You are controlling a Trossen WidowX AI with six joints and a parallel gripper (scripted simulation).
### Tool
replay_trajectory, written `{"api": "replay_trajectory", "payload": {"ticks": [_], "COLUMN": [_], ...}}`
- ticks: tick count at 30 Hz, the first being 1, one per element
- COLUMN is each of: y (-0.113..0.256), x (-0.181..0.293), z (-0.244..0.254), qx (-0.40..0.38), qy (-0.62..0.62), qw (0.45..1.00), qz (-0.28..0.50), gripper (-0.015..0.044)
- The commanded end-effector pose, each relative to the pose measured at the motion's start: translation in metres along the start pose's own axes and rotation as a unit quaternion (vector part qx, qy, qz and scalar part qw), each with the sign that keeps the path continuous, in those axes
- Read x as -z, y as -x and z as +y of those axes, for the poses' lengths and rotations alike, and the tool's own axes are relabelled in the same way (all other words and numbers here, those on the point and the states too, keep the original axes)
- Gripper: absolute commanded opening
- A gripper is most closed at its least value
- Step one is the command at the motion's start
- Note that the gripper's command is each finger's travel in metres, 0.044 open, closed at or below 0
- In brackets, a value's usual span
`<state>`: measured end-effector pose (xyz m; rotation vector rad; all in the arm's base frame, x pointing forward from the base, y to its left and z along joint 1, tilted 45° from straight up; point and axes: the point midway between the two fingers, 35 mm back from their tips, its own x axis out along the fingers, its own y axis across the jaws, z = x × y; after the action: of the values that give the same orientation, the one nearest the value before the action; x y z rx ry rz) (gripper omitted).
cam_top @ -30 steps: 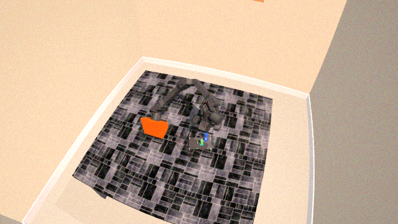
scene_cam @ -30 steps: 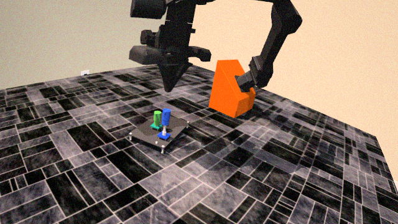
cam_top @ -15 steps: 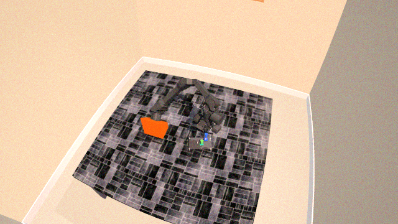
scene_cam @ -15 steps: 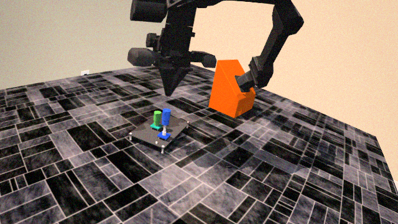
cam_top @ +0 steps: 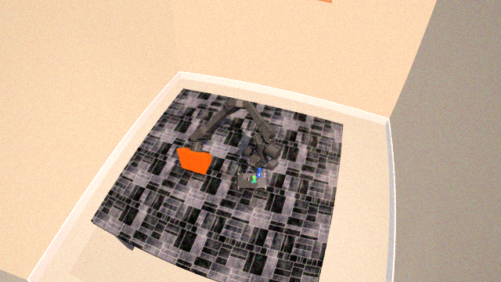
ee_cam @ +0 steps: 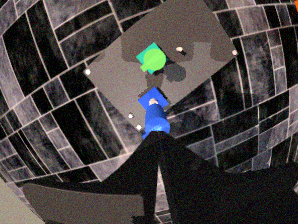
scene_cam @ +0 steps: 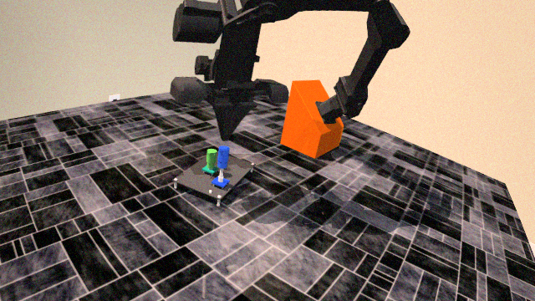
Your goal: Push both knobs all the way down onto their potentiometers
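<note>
The circuit board (cam_top: pixel 243 182) (scene_cam: pixel 196 181) (ee_cam: pixel 112 75) stands on short legs. The blue knob (cam_top: pixel 259 171) (scene_cam: pixel 223 158) (ee_cam: pixel 157 121) sits high above its blue potentiometer (scene_cam: pixel 221 183) (ee_cam: pixel 150 93), with white shaft showing between them. The green knob (cam_top: pixel 254 178) (scene_cam: pixel 211 159) (ee_cam: pixel 154 59) sits low over its teal potentiometer (scene_cam: pixel 207 170) (ee_cam: pixel 144 53), with no shaft visible between. My gripper (scene_cam: pixel 226 139) (ee_cam: pixel 157 137) is shut and empty. Its tips point down just above the blue knob, with a small gap in the exterior view; in the wrist view they overlap the knob's near edge.
An orange block (cam_top: pixel 194 160) (scene_cam: pixel 309 121) stands beside the board at the arm's base end, with an arm link (scene_cam: pixel 330 109) against it. The patterned table (cam_top: pixel 219 231) (scene_cam: pixel 292 259) surrounds the board. Small white posts rise from the board near its corners.
</note>
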<state>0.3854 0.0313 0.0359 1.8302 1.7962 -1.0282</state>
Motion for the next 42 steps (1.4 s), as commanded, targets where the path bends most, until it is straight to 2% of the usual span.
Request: {"api": "replay_trajectory", "payload": {"ticks": [1,42], "y": [-0.0073,-0.0139], "x": [0.0013,0.0014], "z": [-0.0011,-0.0012], "qx": [0.002,0.002], "qy": [-0.001,-0.001], "qw": [1.000,1.000], "qz": [0.002,0.002], "gripper": [0.0000,0.0000]}}
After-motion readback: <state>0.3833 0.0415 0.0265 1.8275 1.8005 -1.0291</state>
